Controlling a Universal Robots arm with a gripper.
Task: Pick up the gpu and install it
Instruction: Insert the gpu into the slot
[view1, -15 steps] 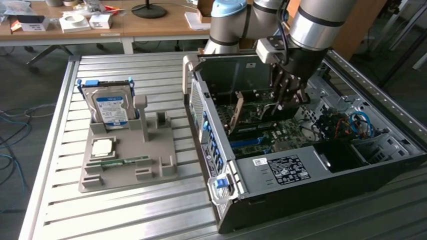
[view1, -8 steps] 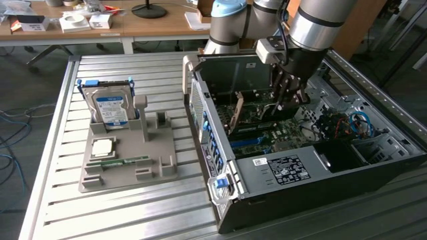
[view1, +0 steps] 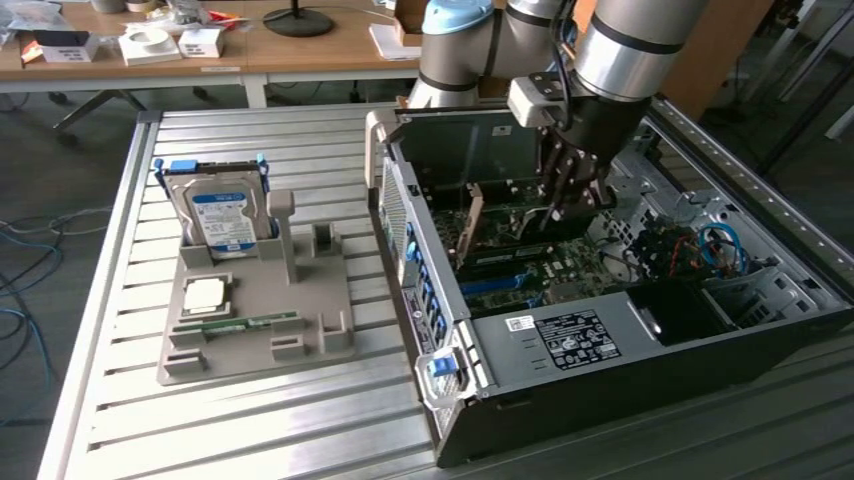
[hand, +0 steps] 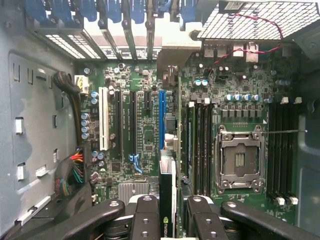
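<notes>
Deep inside the open computer case (view1: 534, 410), toward the edge of the slatted tabletop (view1: 267, 440) at the exterior view's right: the gpu (hand: 167, 200), pinched on edge between the jaws of the arm (view1: 627, 50). Gripped by the upper edge, jaws narrowed down to the card's own thin width, with a black finger (hand: 145, 215) flat against each face. Hanging upright over the motherboard (hand: 145, 135), near the case's rear wall and its row of blue latches (hand: 62, 10).

Long axis of the card aimed straight at that rear wall, parallel to the expansion slots. Ahead along the same line, the blue slot (hand: 161, 120), judged the likely seat. Almost in line with it, perhaps a shade off toward the black memory slots (hand: 200, 150) just beside, with the bare processor socket (hand: 239, 157) farther off on that side.

Lower edge of the card hidden beneath the jaws, so no telling whether touching the slot or clear of it.

Well apart from all this, toward the tabletop's opposite edge at the exterior view's left: a grey holder (view1: 254, 350) carrying the silver hard drive (view1: 220, 220), propped upright at its far end, and the small green memory stick (view1: 247, 322), lying flat nearer the tabletop's front edge.
</notes>
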